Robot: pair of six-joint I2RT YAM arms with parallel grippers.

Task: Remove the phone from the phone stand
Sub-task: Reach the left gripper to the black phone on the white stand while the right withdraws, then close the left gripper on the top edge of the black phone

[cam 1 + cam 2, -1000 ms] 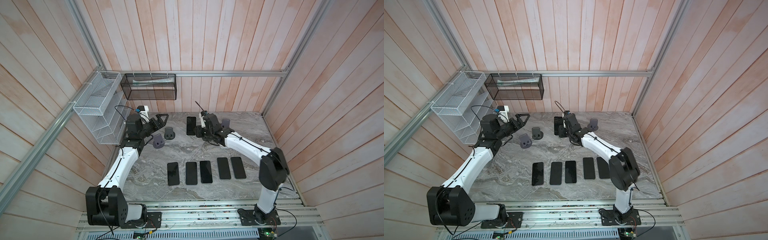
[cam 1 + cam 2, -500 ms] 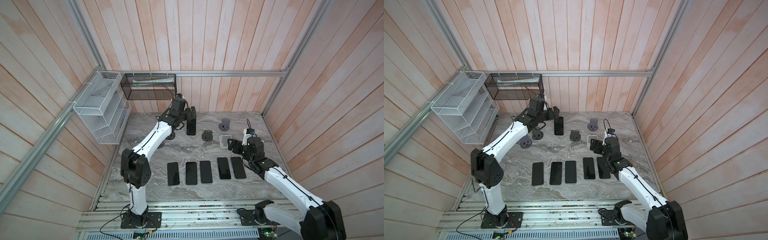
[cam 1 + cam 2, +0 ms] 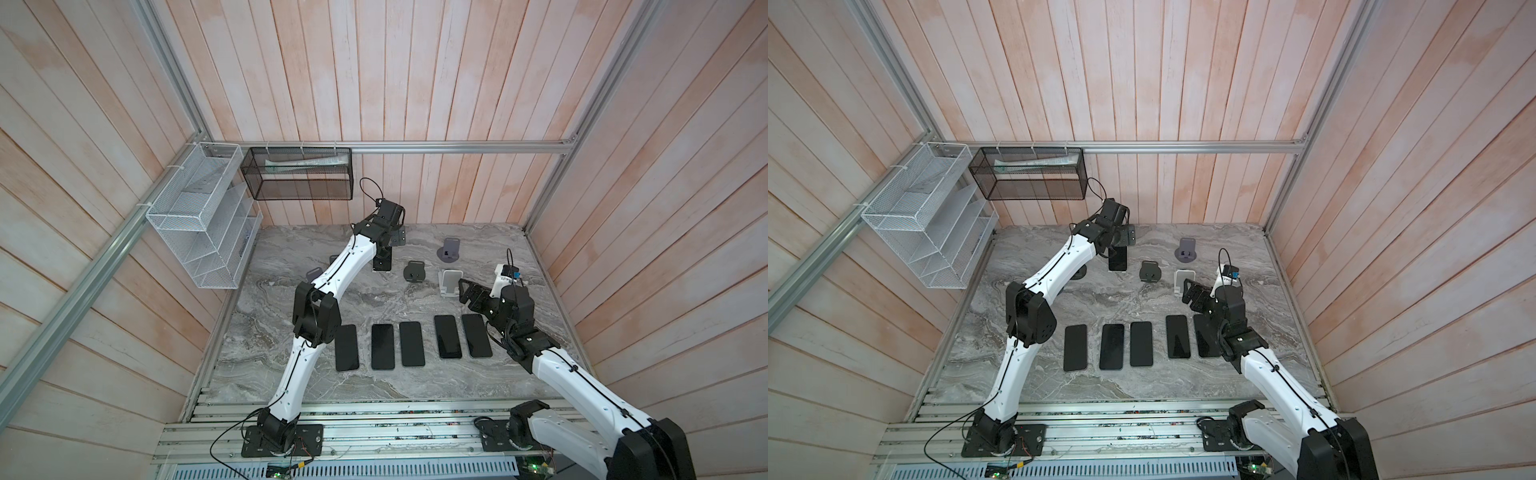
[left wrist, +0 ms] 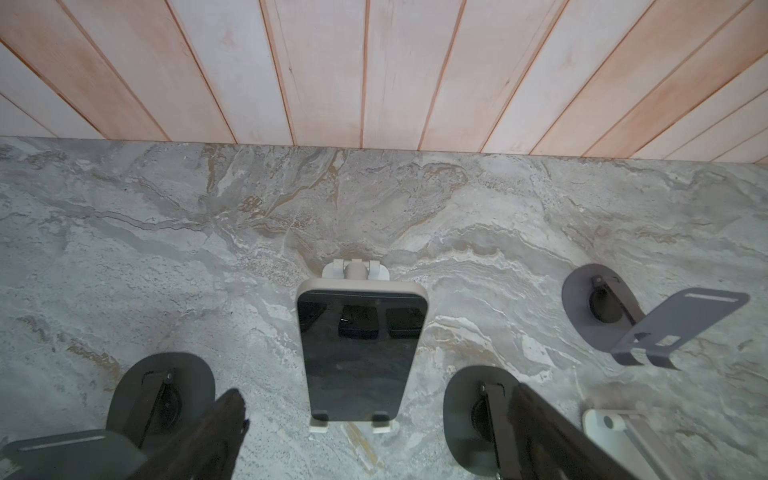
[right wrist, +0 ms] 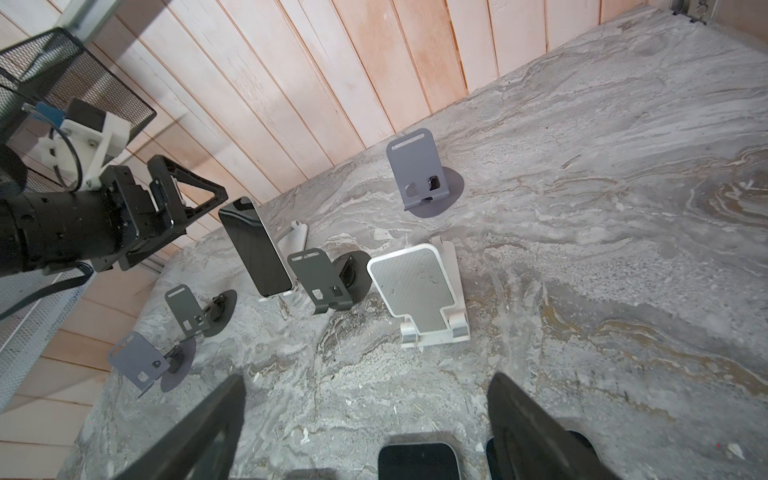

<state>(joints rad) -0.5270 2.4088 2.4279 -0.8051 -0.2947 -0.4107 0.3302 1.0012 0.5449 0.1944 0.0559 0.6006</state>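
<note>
While the phone (image 4: 361,353) is being propped upright on its white phone stand (image 4: 355,272) at the back of the desk (image 3: 415,390), it is being flanked by the left hand (image 3: 392,240).
The left hand's fingers (image 4: 224,419) are being held wide apart on either side of the phone, apart from it. Further right, the right hand (image 3: 466,292) is being held just beside an empty white stand (image 3: 450,282), fingers likewise spread, with nothing being pinched.
</note>
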